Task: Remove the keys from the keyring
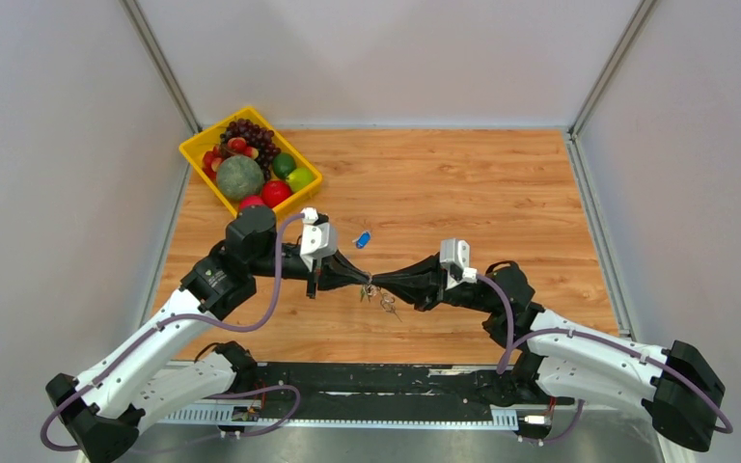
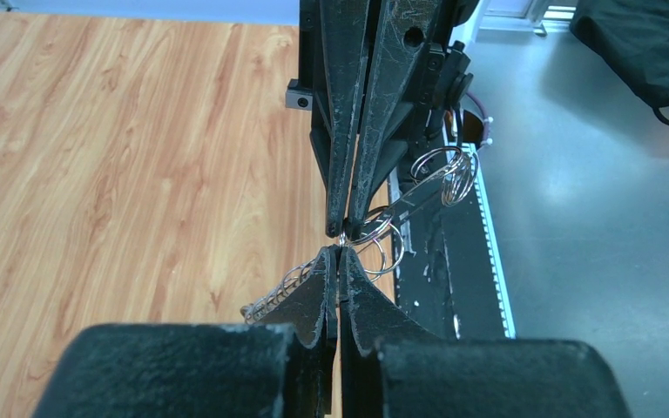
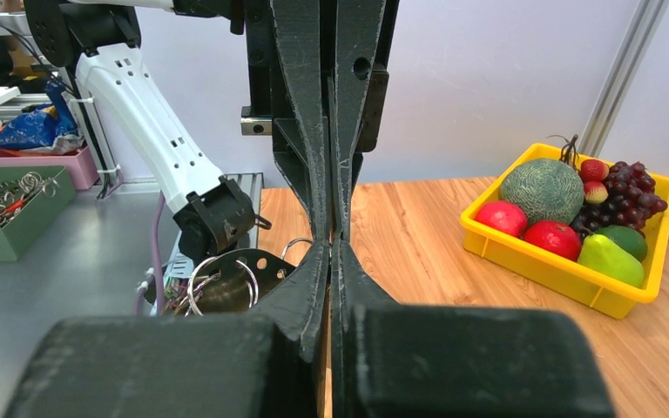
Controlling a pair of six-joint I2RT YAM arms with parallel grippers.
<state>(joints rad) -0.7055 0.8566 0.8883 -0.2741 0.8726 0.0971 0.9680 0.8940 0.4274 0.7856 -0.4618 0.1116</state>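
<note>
Several fanned silvery keys [image 2: 277,293] — thin wire keyring [image 2: 386,237]

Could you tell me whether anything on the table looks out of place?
A small blue piece lies alone on the table, apart from the keys and keyring held between the left gripper and right gripper; possibly a detached tag.
</note>
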